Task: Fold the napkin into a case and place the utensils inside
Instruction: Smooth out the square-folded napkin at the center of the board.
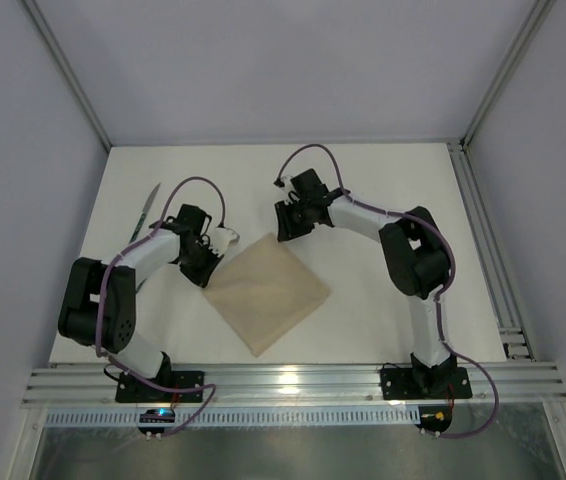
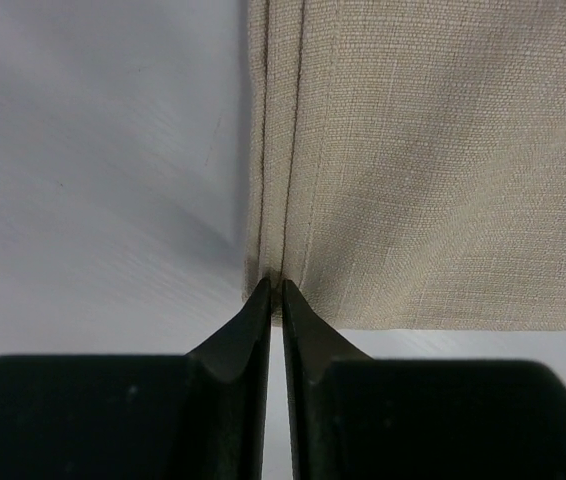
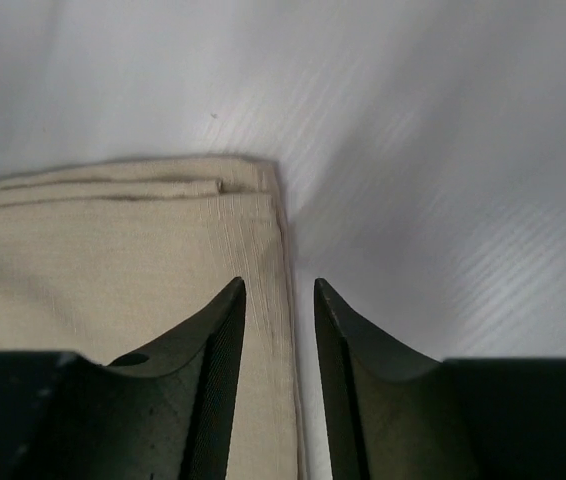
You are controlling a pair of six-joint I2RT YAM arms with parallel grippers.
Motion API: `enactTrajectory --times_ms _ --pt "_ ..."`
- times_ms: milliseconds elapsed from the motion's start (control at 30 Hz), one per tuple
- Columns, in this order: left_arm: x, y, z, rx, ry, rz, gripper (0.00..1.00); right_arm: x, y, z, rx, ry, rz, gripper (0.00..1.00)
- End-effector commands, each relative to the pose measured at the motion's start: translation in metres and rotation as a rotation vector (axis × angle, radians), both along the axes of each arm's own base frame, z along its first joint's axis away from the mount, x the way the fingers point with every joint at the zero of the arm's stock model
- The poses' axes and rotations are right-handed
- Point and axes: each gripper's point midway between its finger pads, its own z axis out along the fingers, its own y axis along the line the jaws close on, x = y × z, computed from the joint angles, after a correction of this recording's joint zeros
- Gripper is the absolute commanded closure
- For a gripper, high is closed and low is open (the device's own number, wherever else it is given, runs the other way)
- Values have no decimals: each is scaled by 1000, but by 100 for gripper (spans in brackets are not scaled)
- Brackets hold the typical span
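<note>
The left gripper [image 2: 273, 284] has its jaws pressed almost together, only a hairline slit between them. Their tips sit right at the stitched hem of the napkin [image 2: 443, 160]. Whether a layer of cloth is caught in that slit, I cannot tell. The right gripper [image 3: 279, 284] has its jaws spread. They straddle one edge of the cloth, one finger over the fabric and the other over bare table, with a corner just ahead of them.

From above, the napkin [image 1: 268, 292] lies about the middle of the table [image 1: 393, 190], somewhat toward the near edge and turned cornerwise. The left gripper [image 1: 206, 272] is at its left corner and the right gripper [image 1: 286, 236] at its far corner. Stacked edges in the right wrist view show the cloth already doubled into layers. The utensils [image 1: 146, 212] lie well apart, near the table's left edge toward the far-left corner. They show only as one slim teal shape, and I cannot separate knife from fork.

The cloth looks thin, light and limp, so it will likely sag and drape rather than hold a crease. Its coarse weave should give the fingers good purchase. The layers may slide over each other or peel apart if only the top one is caught. The hemmed corners seem the best hold, being thicker and firmer, and the pinch should take every layer.
</note>
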Motion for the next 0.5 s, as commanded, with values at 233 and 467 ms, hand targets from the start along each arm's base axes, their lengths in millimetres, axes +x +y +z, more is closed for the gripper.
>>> enactTrajectory --times_ms 233,467 --pt "30 2 -2 21 -96 43 93 -83 -31 73 41 -155 -39 63" --pt "40 8 -6 60 -121 84 87 -159 -42 8 120 68 -46 88"
